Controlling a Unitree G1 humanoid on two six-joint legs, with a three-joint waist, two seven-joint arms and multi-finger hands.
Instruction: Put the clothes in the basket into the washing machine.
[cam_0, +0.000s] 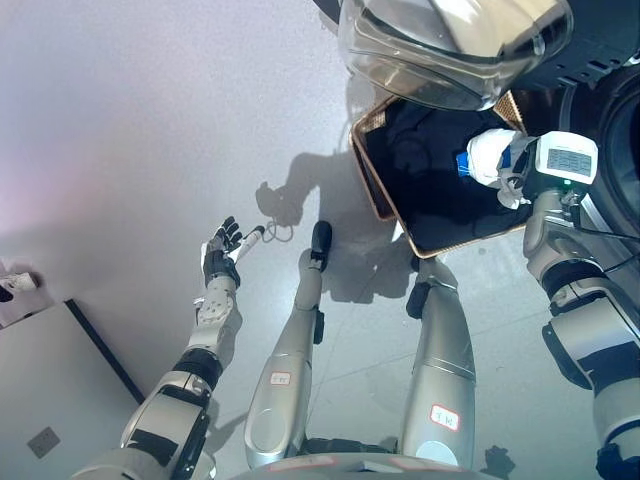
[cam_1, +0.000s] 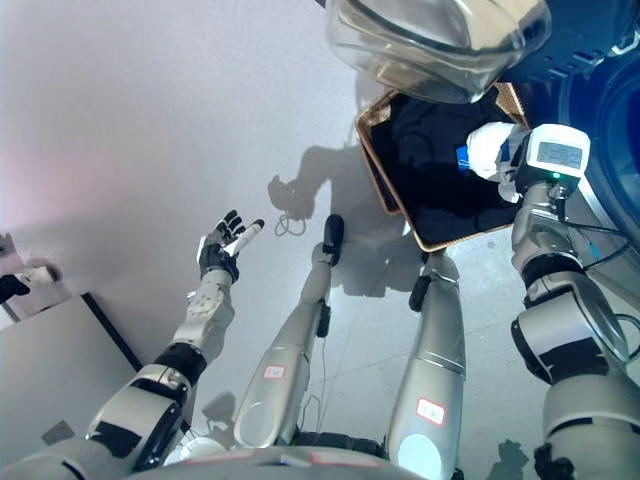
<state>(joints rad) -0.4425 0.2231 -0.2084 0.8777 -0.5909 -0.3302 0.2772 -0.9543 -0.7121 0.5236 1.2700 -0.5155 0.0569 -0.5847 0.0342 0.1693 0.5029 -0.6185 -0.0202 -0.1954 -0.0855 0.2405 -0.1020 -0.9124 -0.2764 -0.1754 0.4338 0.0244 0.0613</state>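
The robot's right hand (cam_0: 497, 158) reaches down into a rectangular woven basket (cam_0: 372, 165) on the glossy grey floor (cam_0: 130, 120), its fingers closed on a white cloth item above the dark, crumpled clothes (cam_0: 425, 170). Just beyond the hand, the washing machine's rounded glass door (cam_0: 450, 45) hangs open. The left hand (cam_0: 222, 250) hovers well apart, fingers spread.

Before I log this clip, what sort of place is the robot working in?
Most likely a laundry corner. An open round washing machine door hangs over a woven basket of dark clothes on a bare grey floor. The right robot hand reaches into the basket; the left robot hand is open.
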